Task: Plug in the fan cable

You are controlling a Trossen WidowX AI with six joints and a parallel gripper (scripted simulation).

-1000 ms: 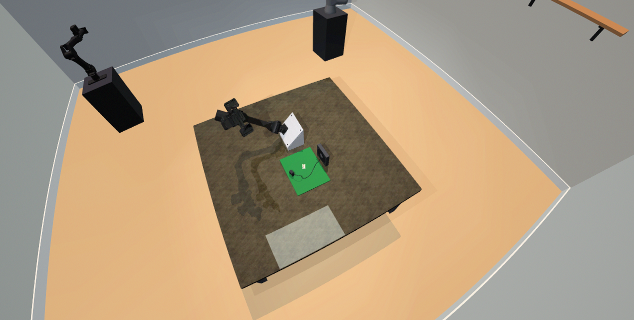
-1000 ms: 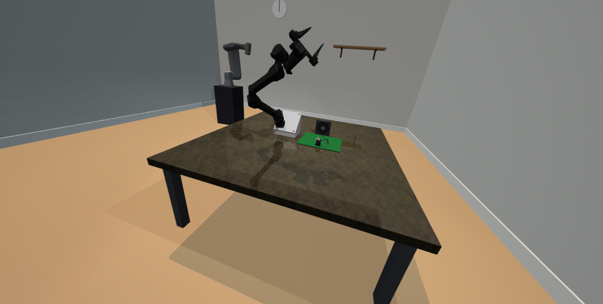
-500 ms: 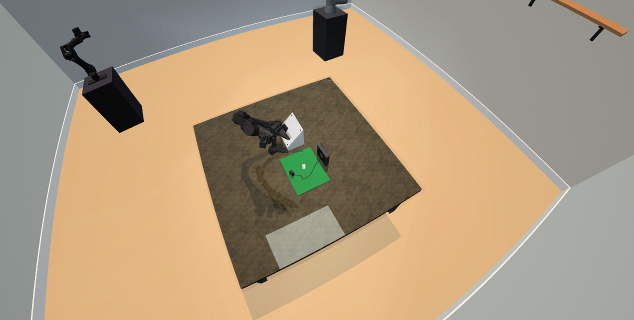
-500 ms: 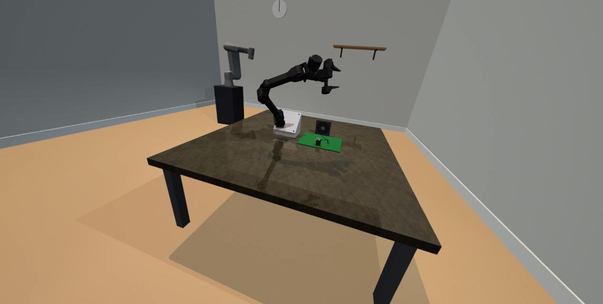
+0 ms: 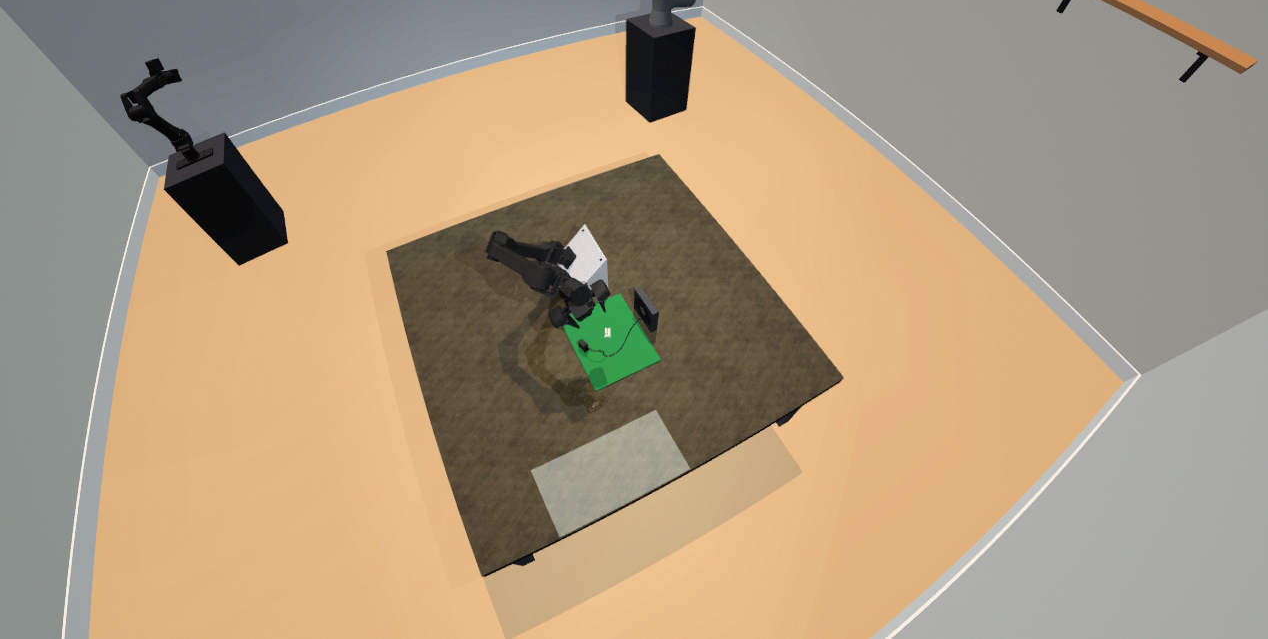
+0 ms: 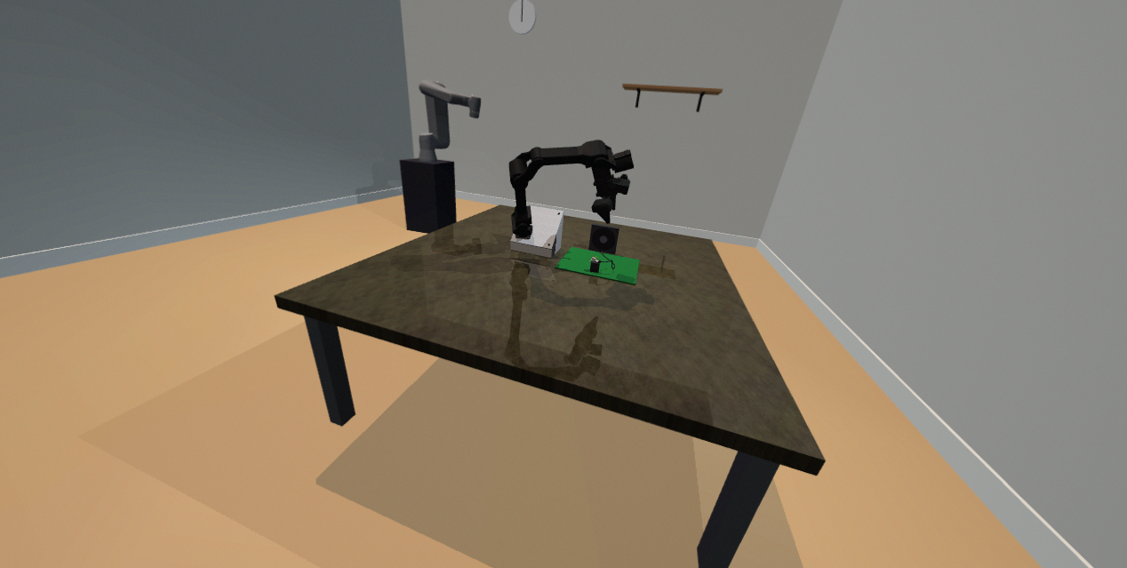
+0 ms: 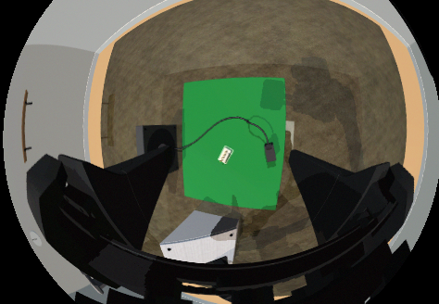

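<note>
The black plug point(image 5: 582, 345) point(image 6: 595, 267) point(image 7: 269, 152) stands on the green board point(image 5: 634, 357) point(image 6: 622, 268) point(image 7: 208, 99), near the edge away from the fan. A thin dark cable curves from it to the black fan point(image 5: 645, 309) point(image 6: 603, 238) point(image 7: 155, 133) beside the board. The small white four-pin header point(image 5: 607, 333) point(image 7: 225, 155) sits near the board's middle with its pins bare, turned at an angle. My gripper point(image 5: 591, 317) point(image 7: 232, 154) is wide open and empty, pointing down well above the board. In the wrist view the plug and header both show between the fingertips.
A white sloped box point(image 5: 585, 257) point(image 6: 544, 226) point(image 7: 199, 247) stands beside the board, at my arm's base. A pale flat rectangle point(image 5: 612, 472) lies at the table's edge. The fan stands upright along one side of the board.
</note>
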